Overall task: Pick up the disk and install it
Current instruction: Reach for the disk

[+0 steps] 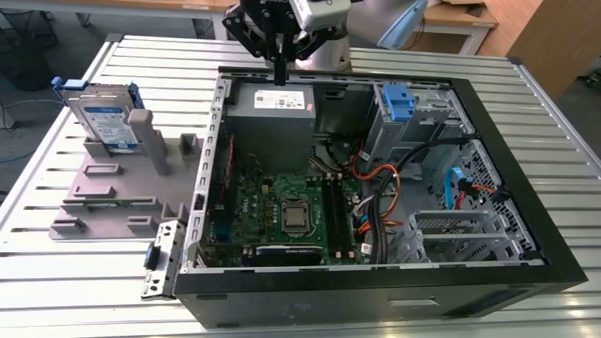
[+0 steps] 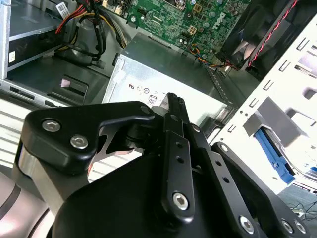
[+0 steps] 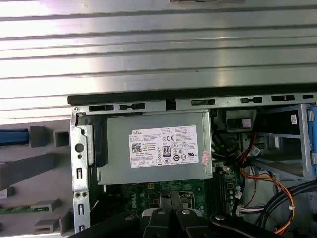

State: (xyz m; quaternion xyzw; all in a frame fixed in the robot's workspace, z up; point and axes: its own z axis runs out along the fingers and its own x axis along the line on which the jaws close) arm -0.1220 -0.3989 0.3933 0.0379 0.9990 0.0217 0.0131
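The disk [image 1: 105, 120] is a silver drive with a blue-and-white label and blue side rails. It stands upright in a grey holder [image 1: 122, 183] on the exterior view's left, outside the computer case. Its blue rail edge [image 3: 12, 137] shows beside the holder's grey blocks in the first wrist view. My gripper [image 1: 280, 79] hangs over the case's far wall, just above the grey power-supply box [image 1: 272, 105], well to the right of the disk. Its black fingers [image 2: 174, 101] are pressed together with nothing between them, pointing down at the box's white sticker [image 3: 163, 147].
The open black computer case [image 1: 376, 289] lies on a slatted metal table [image 1: 56, 282]. Inside are a green motherboard [image 1: 281, 211], bundled cables [image 1: 376, 190], a blue-latched drive bay [image 1: 399, 102] and a metal cage [image 1: 465, 236]. The robot's base stands behind the case.
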